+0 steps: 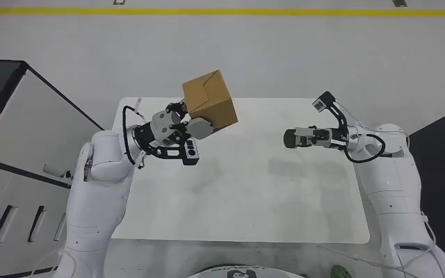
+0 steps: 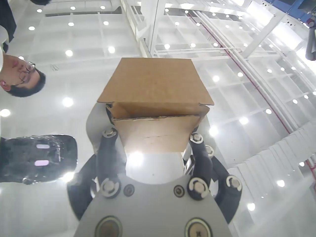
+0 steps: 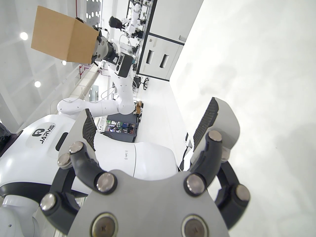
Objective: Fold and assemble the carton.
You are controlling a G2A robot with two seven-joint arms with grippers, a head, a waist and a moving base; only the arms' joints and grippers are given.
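The brown cardboard carton point(image 1: 211, 101) is folded into a box and held up in the air above the table's back left part. My left gripper point(image 1: 189, 124) is shut on the carton's lower end; in the left wrist view the carton point(image 2: 155, 99) sits between both fingers point(image 2: 108, 146), with a tucked flap edge facing the camera. In the right wrist view the carton point(image 3: 61, 38) shows far off on the left arm. My right gripper point(image 1: 286, 137) hovers over the table's right side, open and holding nothing, its ribbed pads point(image 3: 206, 122) spread apart.
The white table point(image 1: 243, 201) is bare below both arms. A grey cabinet point(image 1: 28, 125) stands off the table's left edge. A yellow floor line point(image 1: 222, 11) runs behind the table.
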